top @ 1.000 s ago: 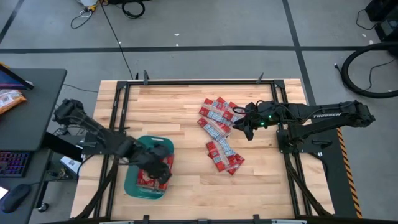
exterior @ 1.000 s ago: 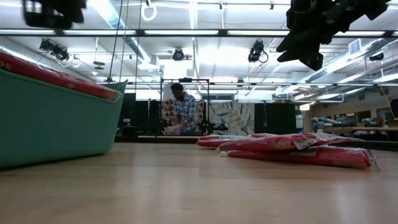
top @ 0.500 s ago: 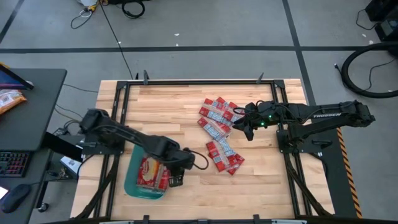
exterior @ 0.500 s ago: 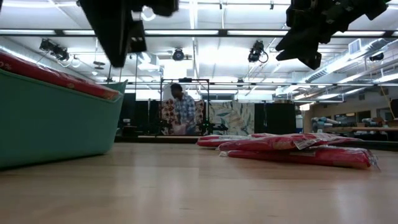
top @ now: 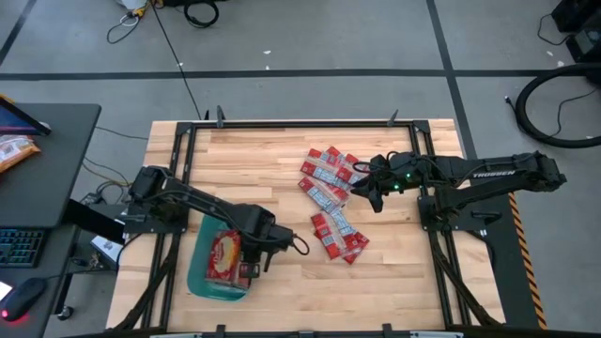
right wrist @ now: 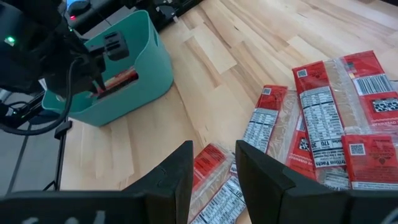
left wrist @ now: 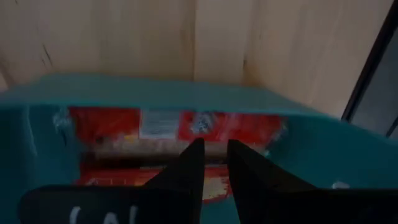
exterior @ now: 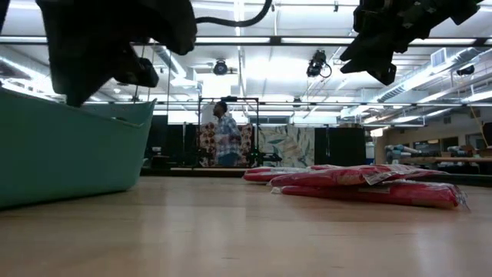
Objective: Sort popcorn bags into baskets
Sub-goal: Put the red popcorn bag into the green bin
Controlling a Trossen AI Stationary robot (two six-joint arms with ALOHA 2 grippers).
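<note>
From above, you see the wooden table [top: 272, 169] with the teal basket [top: 199, 282] near its front left corner. Red popcorn bags lie inside the basket [top: 223, 258]; the top one has a yellowish picture on it. Your left gripper [top: 252, 266] hangs over the basket's right edge. More popcorn bags [top: 331, 192] lie loose in a messy line on the right half of the table. Your right gripper [top: 371, 195] waits just beside the far end of that line, and you cannot see anything in it.

From table height, the basket [exterior: 69, 150] fills the left side. A big dark shape of your left arm [exterior: 108, 38] hangs right above it. The loose bags [exterior: 361, 183] lie flat in a low red heap on the right. Your right arm's gripper [exterior: 377, 38] hangs high above them. Far back in the room, a person [exterior: 225, 142] stands by some frames.

From the left wrist, your two dark fingers [left wrist: 186, 168] point down into the basket [left wrist: 323, 155]. They stand close together with a thin gap, and nothing is between them. Red bags [left wrist: 174, 127] lie right under them.

From the right wrist, your fingers [right wrist: 180, 168] stand a little apart with nothing between them. Loose bags [right wrist: 317, 118] lie spread on the wood below. The basket [right wrist: 134, 68] sits well away, with your left arm [right wrist: 56, 56] over it.
</note>
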